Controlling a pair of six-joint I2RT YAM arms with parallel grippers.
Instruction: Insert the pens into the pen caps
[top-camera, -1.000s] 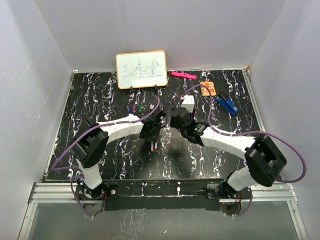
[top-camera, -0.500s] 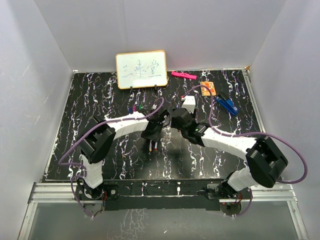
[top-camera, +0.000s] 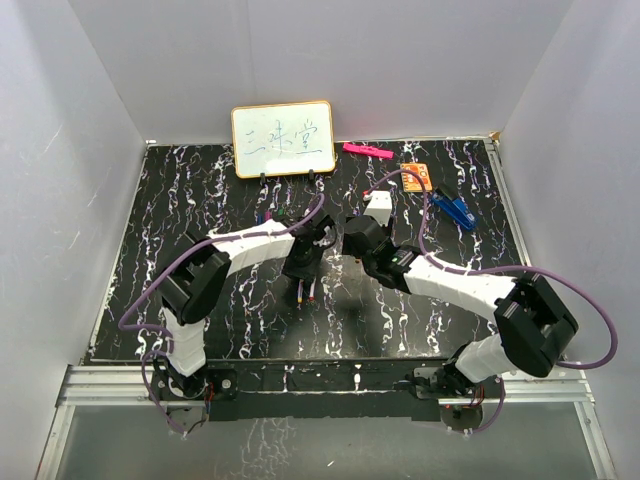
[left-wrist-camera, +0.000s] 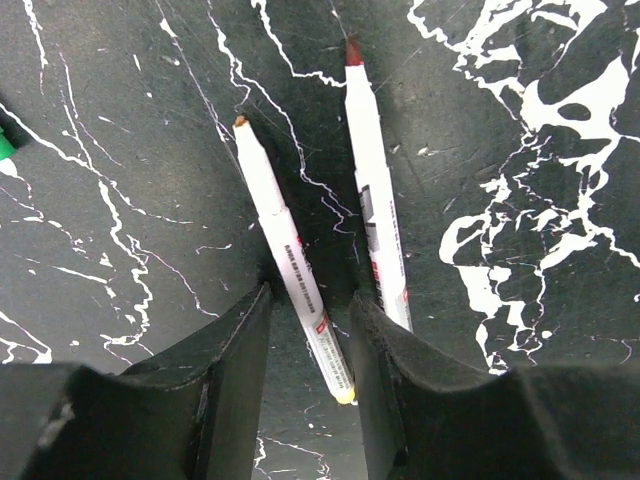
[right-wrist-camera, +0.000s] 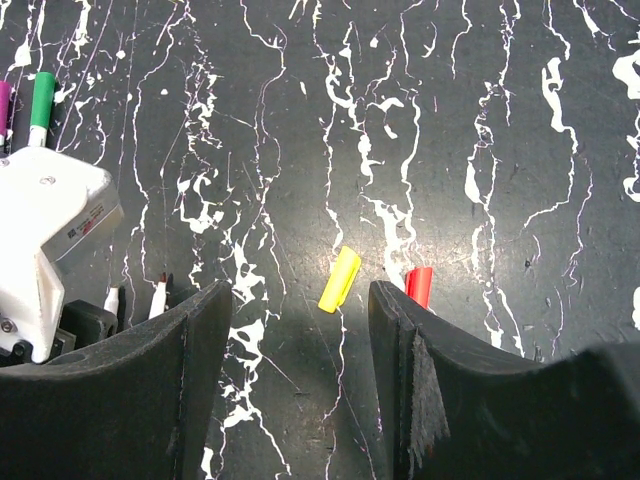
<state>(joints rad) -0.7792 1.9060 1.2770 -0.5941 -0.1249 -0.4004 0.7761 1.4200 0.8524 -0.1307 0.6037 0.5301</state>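
The orange-tipped pen (left-wrist-camera: 290, 270) lies flat on the table (left-wrist-camera: 520, 120), running lengthwise through the gap of my left gripper (left-wrist-camera: 310, 300) with its tip pointing away ahead of the fingertips. The red-tipped pen (left-wrist-camera: 375, 200) lies almost parallel, just outside the finger on the right of the wrist view, with its rear end passing under that finger. Over the last second the left gripper has stayed low over this pair, and the jaws have drawn in a little. I read that as the start of a pick on the orange-tipped pen, not a finished one. The fingers (left-wrist-camera: 230, 380) are still spread either side of the barrel. One sits close against it, a clear gap shows at the other, and nothing is pinched yet. I judge the risk to be the neighbouring pen: closing further may nudge or trap it. The right gripper (right-wrist-camera: 300, 300) has barely moved in that time. It hovers with its jaws spread wide and empty. The yellow cap (right-wrist-camera: 339, 279) lies on the table in the gap just ahead of its fingertips, and the red cap (right-wrist-camera: 418, 286) is beside the finger on the right of that view. No pen has reached either of these caps yet.
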